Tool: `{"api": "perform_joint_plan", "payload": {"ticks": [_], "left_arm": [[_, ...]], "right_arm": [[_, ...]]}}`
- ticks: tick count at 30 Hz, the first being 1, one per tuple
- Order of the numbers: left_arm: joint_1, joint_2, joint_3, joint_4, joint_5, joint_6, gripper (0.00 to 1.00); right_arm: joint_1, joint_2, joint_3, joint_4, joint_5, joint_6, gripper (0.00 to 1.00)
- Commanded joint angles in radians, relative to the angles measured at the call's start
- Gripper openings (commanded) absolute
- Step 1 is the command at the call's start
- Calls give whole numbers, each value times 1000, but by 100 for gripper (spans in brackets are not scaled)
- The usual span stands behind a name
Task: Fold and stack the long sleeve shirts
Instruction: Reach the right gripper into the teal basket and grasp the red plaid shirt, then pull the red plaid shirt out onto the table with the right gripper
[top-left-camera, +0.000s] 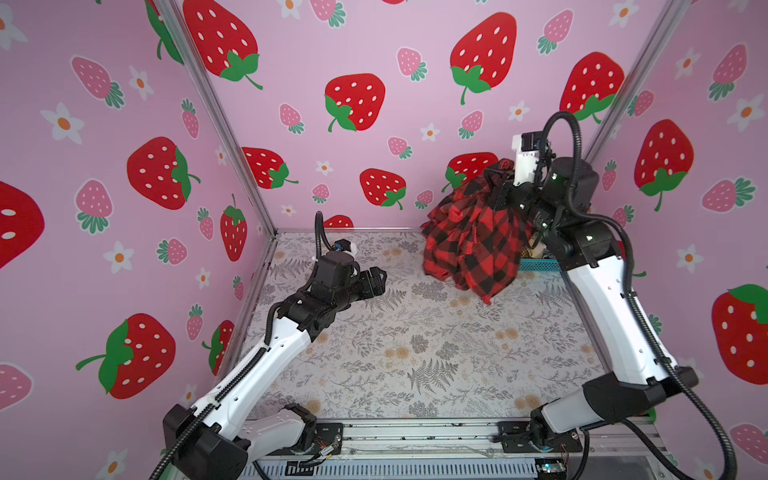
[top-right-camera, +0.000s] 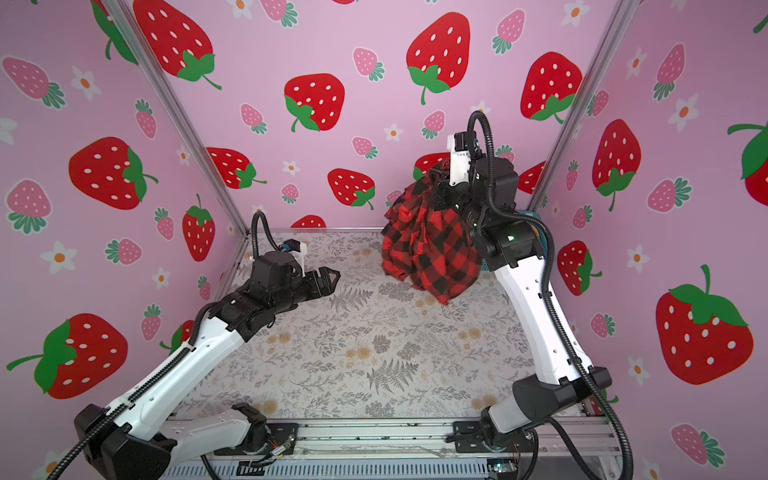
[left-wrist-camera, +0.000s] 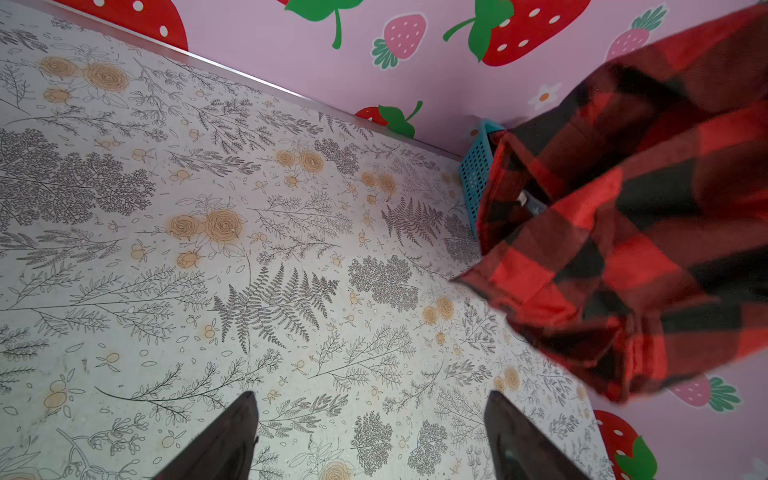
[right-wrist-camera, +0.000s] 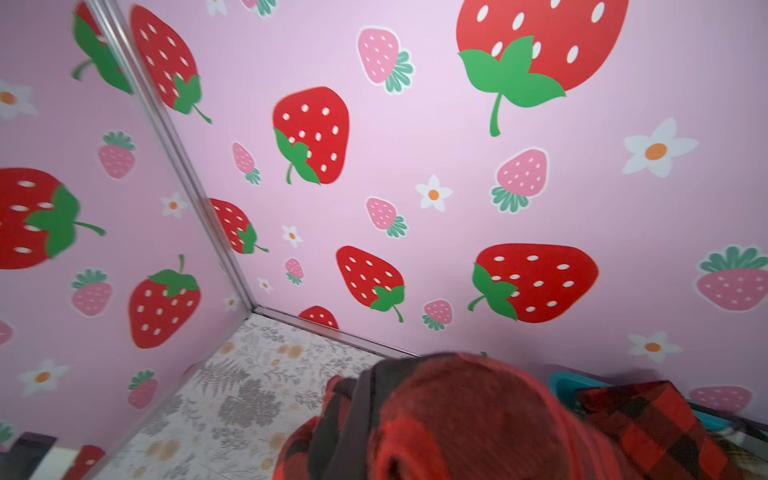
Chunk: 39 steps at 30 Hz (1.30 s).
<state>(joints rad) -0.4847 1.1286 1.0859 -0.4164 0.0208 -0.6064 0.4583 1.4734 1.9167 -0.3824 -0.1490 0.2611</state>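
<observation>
Left arm (top-left-camera: 266, 365) stretched well above the worktop (top-left-camera: 415, 353), left side; left end effector (top-left-camera: 376, 279) slanting downward, jaws wide apart, empty. Right arm (top-left-camera: 602, 316) high above the worktop's far right corner; right end effector (top-left-camera: 502, 183) clamped on the bunched red-and-black shirt (top-left-camera: 473, 237).

Whole booth is wearing pink strawberry wallpaper (top-left-camera: 374, 50): big red berries, smaller pink ones and little white flowers are running across the back and both side walls. Silver metal posts (top-left-camera: 220, 120) are climbing up the two back corners. The surface (top-left-camera: 415, 353) is sporting a pale botanical print, with grey ferns and tan roses sprawling all over it. A turquoise mesh basket (top-left-camera: 536, 264) is sitting in the far right corner, with only a strip of its rim peeking out in a top view, though the left wrist view is showing its gridded side. An aluminium rail (top-left-camera: 415, 432) is running along the near edge.
</observation>
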Motion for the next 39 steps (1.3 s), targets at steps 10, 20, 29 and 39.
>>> {"api": "perform_joint_plan", "payload": {"ticks": [10, 20, 29, 39], "left_arm": [[0, -76, -79, -120, -31, -18, 88], [3, 107, -111, -9, 42, -85, 92], [10, 357, 42, 84, 94, -205, 85], [92, 191, 20, -92, 16, -179, 72]], "right_arm": [[-7, -98, -558, 189, 19, 197, 15], [-10, -237, -910, -30, 333, 208, 60], [92, -272, -886, -72, 316, 175, 73], [359, 174, -649, 131, 295, 192, 63]]}}
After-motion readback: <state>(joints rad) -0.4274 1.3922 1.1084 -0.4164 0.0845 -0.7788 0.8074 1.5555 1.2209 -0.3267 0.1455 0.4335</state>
